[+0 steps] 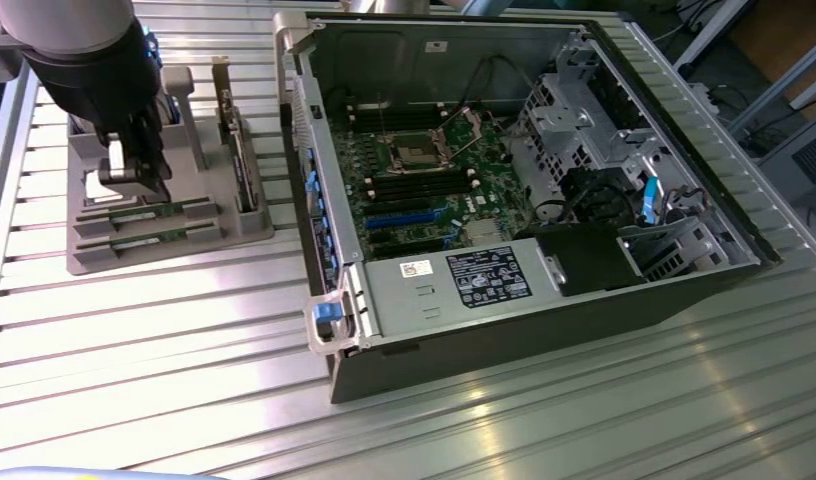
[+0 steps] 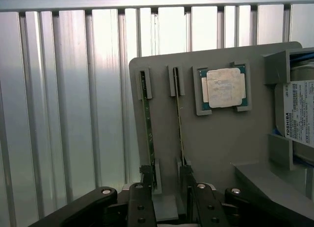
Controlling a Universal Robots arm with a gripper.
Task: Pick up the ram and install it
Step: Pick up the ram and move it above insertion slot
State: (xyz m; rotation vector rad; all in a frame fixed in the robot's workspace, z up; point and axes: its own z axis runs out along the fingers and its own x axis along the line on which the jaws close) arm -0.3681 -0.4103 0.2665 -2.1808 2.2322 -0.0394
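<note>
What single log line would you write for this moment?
hand: open | position: over tray | ram: two sticks in tray slots, not gripped | case: open

The table (image 1: 582,420) is being overlooked obliquely from afar by the exterior view, the shared grey holder (image 1: 101,262) (image 2: 221,138) closely by the wrist view.

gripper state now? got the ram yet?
Gripper: fingers open, nothing held; down by the ram sticks in the grey holder.
</note>
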